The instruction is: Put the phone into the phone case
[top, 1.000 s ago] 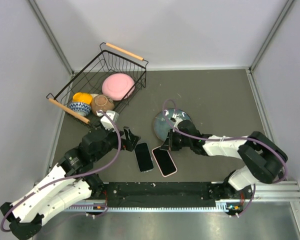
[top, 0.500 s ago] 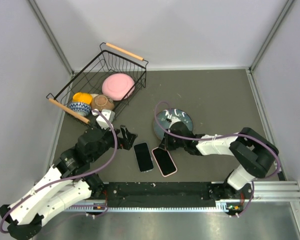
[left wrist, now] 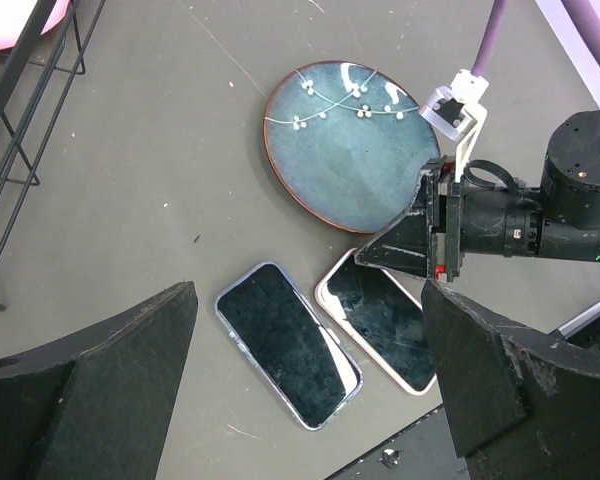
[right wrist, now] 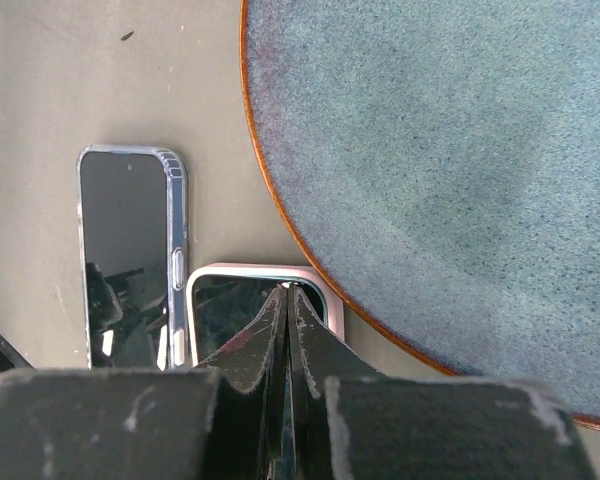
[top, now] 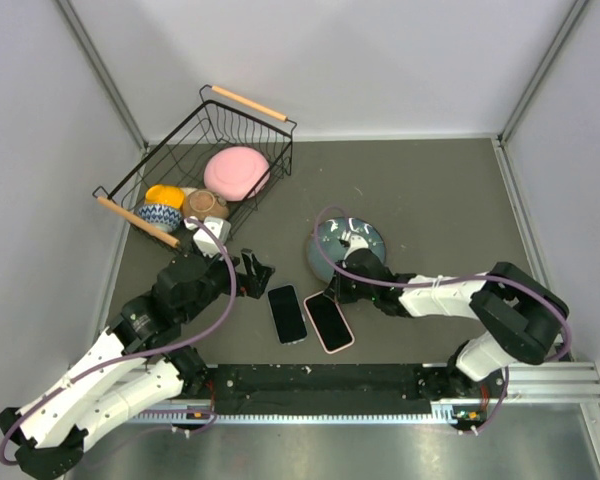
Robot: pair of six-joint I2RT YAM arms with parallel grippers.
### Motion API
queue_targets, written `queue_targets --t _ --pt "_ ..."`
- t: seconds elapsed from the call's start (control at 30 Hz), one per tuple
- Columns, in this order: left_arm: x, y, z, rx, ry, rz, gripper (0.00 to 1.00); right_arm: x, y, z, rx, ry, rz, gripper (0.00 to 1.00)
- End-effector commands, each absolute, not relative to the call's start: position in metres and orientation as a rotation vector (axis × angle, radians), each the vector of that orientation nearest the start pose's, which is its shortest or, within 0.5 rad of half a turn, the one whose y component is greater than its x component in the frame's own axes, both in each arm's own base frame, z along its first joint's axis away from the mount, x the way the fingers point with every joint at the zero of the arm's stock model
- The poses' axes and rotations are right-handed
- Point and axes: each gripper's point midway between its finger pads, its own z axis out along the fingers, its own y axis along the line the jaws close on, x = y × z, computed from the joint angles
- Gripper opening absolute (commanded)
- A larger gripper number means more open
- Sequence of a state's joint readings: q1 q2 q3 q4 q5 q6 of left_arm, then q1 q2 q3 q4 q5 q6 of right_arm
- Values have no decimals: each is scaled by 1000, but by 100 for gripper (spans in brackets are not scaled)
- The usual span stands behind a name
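Since a second ago our left gripper has drawn back slightly leftward, jaws wide and empty. Nearest us, side by side on the grey table, lie the black phone with a clear bluish rim, left, and the black phone in a pink case, right. Our right gripper, pinched fully together and empty, has its tips at the pink case's far edge. Beyond sits the teal glazed round plate, then the black wire basket
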State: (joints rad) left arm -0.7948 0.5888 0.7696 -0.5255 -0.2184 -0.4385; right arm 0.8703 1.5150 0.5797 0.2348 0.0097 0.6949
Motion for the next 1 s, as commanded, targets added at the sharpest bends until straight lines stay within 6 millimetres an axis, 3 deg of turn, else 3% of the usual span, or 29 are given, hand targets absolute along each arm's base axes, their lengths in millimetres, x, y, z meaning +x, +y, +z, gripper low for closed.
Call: queue_targets --t 0.0,0.2,0.5,0.67,0.8,0.83,0.87,0.97 --pt "195 -168 264 193 1892 -638 99 189 239 -23 -249 2591 473 0" --pt "194 -169 265 192 1892 -646 99 180 233 -30 -262 2605 431 0" --pt "194 -170 267 189 1888 -659 99 164 249 -45 -306 2639 429 0" --pt "193 -167 267 179 1885 -655 99 165 245 -46 -291 2643 406 0" --pt "191 -165 267 180 1883 -655 99 174 253 -27 -312 2597 422 0" --pt "191 -165 270 179 1876 -658 99 181 265 -14 -319 2561 465 0" --pt "191 -165 269 180 1878 -656 99 179 262 -10 -337 2573 448 0" --pt "189 -163 275 181 1870 -660 99 188 277 32 -369 2491 533 0"
